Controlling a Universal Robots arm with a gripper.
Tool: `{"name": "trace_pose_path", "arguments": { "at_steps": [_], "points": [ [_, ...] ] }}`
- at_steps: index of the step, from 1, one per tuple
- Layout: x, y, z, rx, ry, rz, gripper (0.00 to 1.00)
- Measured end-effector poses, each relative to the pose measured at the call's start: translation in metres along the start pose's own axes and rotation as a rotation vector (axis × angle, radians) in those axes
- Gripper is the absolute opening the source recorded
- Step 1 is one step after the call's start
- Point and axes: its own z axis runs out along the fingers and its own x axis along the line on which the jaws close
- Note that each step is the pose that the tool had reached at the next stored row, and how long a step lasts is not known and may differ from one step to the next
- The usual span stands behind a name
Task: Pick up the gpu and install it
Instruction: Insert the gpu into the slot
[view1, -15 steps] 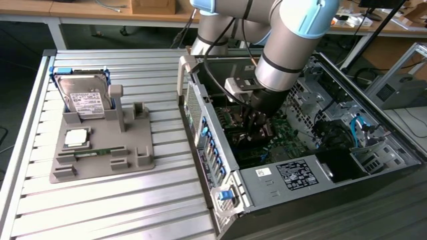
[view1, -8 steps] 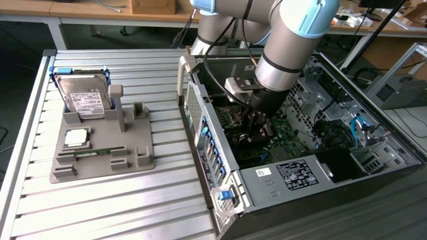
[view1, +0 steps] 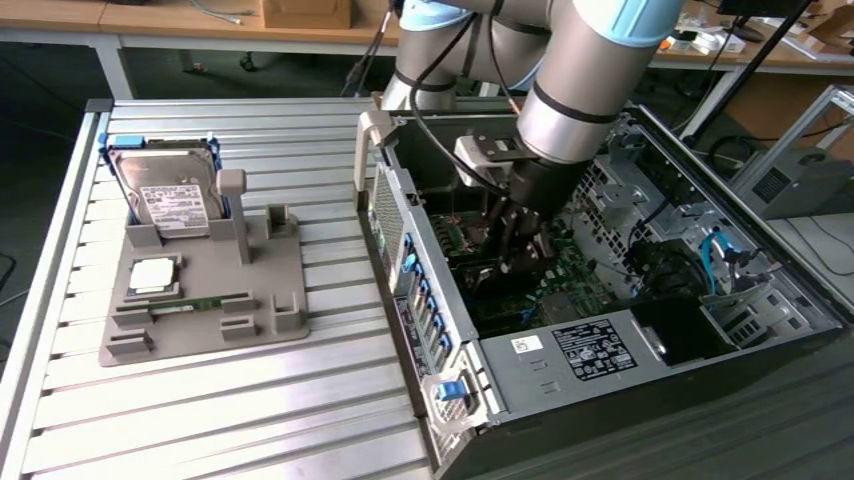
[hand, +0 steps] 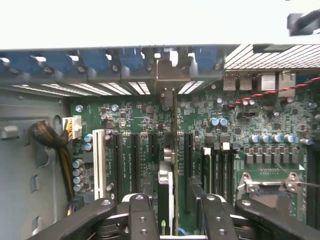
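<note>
Inside the computer case (view1: 441, 330), the thin gpu (hand: 169, 165) stands edge-on on the motherboard (hand: 250, 115) between parted fingers (hand: 141, 220).

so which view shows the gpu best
The wrist view: the gpu stands edge-on in the green motherboard, between the open fingers of the hand. In the exterior view the arm and hand hide most of it.

Your arm (view1: 587, 90) is blocking most of the gpu in the exterior view, and the wrist view's edge is cutting off the fingers (hand: 141, 217) and the edge-on gpu (hand: 167, 165).
</note>
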Motion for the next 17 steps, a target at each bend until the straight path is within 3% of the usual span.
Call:
{"name": "trace_pose_path", "arguments": {
  "at_steps": [11, 13, 14, 15, 16, 17],
  "points": [
    [0.001, 0.0054, -0.0307, 0.0083, -0.0002, -0.001, 0.39],
    [0.001, 0.0054, -0.031, 0.0086, -0.0003, -0.002, 0.26],
    [0.001, 0.0054, -0.031, 0.0086, -0.0004, -0.002, 0.26],
    [0.0, 0.0043, -0.0309, 0.0072, -0.0005, -0.002, 0.2],
    [0.0, 0.0004, -0.031, 0.0019, -0.0001, -0.002, 0.14],
    [0.0, -0.0041, -0.0307, -0.0029, -0.0001, -0.003, 0.14]
  ]
}}
